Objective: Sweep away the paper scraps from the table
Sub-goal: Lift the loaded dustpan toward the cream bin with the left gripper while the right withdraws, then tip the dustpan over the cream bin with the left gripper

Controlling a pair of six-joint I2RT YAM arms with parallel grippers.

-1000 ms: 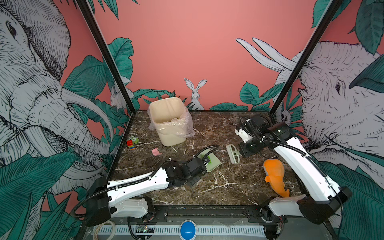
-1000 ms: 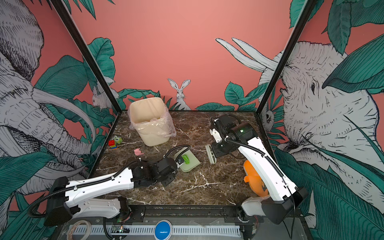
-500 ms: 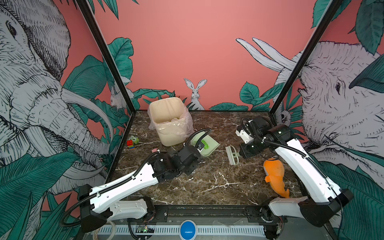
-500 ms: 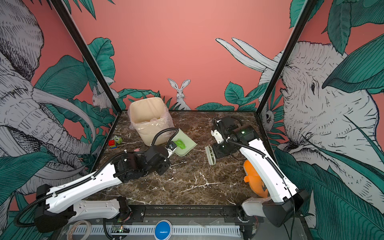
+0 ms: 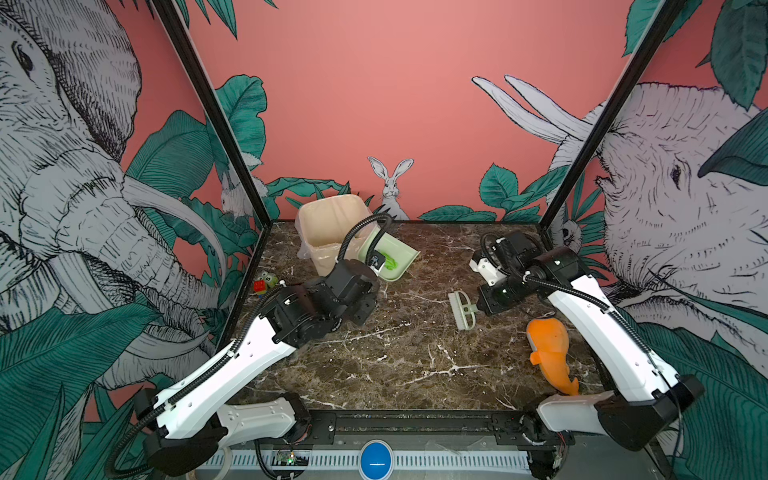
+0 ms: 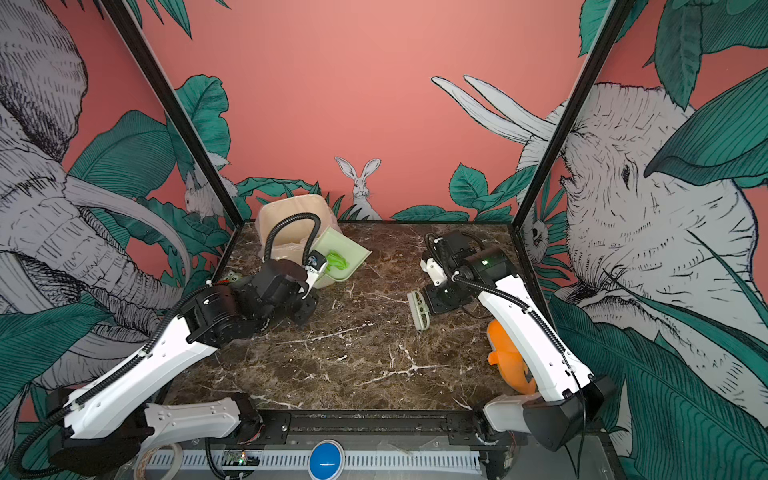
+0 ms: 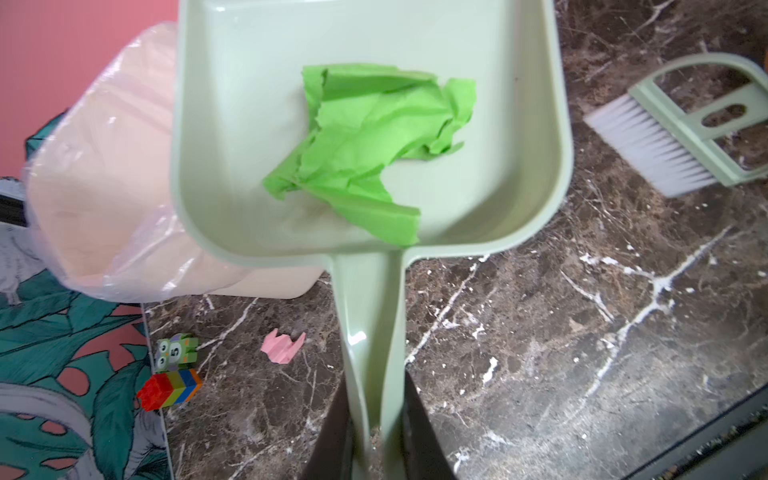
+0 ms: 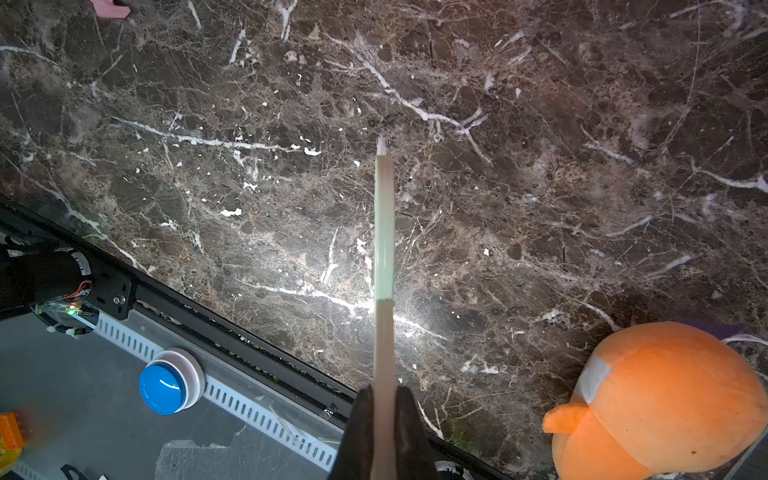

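Observation:
My left gripper [image 7: 375, 399] is shut on the handle of a pale green dustpan [image 7: 232, 124]. It holds the pan raised and tilted beside the cream bin [image 5: 328, 224]. One crumpled bright green paper scrap [image 7: 365, 137] lies in the pan, seen in both top views [image 5: 388, 262] [image 6: 336, 262]. A pink paper scrap [image 7: 282, 346] lies on the brown marble table [image 5: 395, 365] near the left wall, hidden by my left arm in both top views. My right gripper [image 8: 383, 399] is shut on the handle of a green brush [image 5: 461, 309], held up above the table right of centre.
The cream bin [image 7: 104, 166] has a clear plastic liner and stands at the back left. Toy blocks [image 7: 170, 390] sit by the left wall. An orange fish toy [image 5: 548, 345] lies at the front right beside my right arm. A blue button [image 5: 376, 459] sits beyond the front frame.
My left arm has lifted the dustpan with the green scrap from the table's middle up and back to beside the bin. The right arm and brush have barely moved.

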